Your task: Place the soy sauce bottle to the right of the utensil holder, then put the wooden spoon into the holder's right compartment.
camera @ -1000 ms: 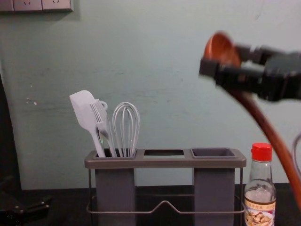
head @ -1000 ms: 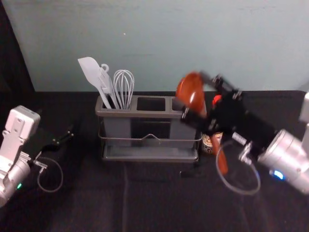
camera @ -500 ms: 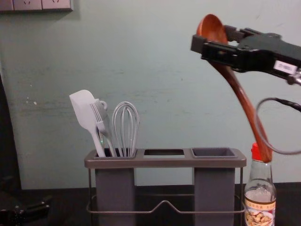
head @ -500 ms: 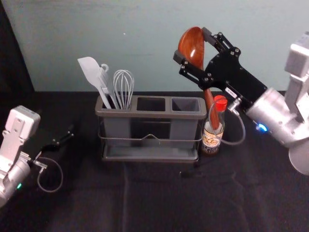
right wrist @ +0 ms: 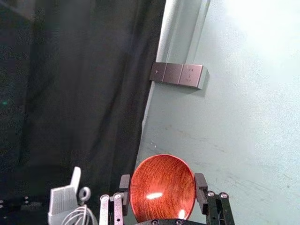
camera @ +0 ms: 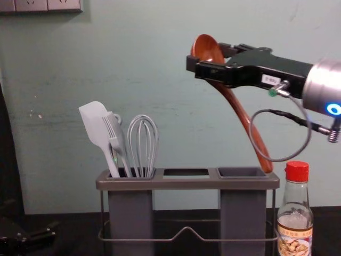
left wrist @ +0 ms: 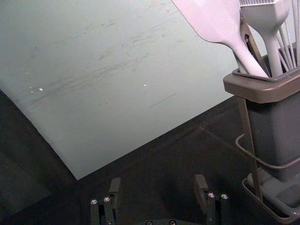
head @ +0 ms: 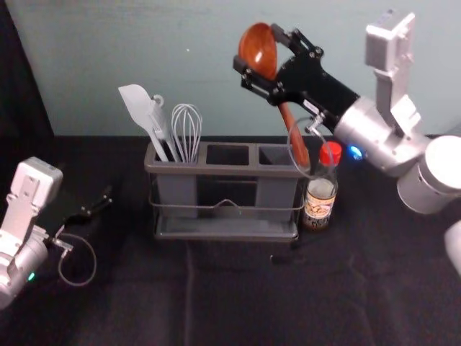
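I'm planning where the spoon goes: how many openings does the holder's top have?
3, in a row: the left opening, where a spatula stands; the middle opening; the right opening, nearest the soy sauce bottle.

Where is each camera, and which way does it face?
Head: on the head, facing forward and down at the grey three-slot utensil holder; both arms show.
Chest: on the chest, facing forward at it; both arms show.
Left: on that wrist, facing the pale wall; the black left gripper shows.
Right: on that wrist, facing the wall; the black right gripper shows, holding the brown wooden spoon.
Head and chest share the clear, red-capped glass bottle.
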`<state>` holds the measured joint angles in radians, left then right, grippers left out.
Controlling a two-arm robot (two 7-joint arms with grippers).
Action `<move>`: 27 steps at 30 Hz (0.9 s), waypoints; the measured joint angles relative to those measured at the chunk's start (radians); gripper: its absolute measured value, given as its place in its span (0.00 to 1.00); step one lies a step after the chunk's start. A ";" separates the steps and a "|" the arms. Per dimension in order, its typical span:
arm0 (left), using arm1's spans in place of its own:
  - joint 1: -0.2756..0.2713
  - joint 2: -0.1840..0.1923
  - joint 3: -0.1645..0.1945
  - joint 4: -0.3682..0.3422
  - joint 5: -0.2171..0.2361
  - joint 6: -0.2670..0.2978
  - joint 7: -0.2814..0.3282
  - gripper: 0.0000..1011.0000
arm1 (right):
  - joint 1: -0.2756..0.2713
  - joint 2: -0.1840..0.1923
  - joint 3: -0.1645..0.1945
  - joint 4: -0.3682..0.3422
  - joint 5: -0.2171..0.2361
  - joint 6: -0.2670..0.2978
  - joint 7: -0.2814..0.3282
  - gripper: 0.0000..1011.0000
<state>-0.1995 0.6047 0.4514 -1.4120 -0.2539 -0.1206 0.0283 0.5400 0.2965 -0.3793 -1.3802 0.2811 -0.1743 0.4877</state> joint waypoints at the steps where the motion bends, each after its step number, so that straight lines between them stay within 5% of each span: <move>1: 0.000 0.000 0.000 0.000 0.000 0.000 0.000 1.00 | 0.007 -0.003 -0.003 0.010 -0.003 -0.001 0.000 0.83; 12: 0.000 0.000 0.000 0.000 0.000 0.000 0.000 1.00 | 0.090 -0.046 -0.033 0.123 -0.022 -0.025 0.003 0.83; 27: 0.000 0.000 0.000 0.000 0.000 0.000 0.000 1.00 | 0.127 -0.076 -0.056 0.250 -0.041 -0.066 0.030 0.83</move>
<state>-0.1995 0.6047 0.4514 -1.4120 -0.2539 -0.1205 0.0283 0.6670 0.2204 -0.4356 -1.1305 0.2406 -0.2405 0.5173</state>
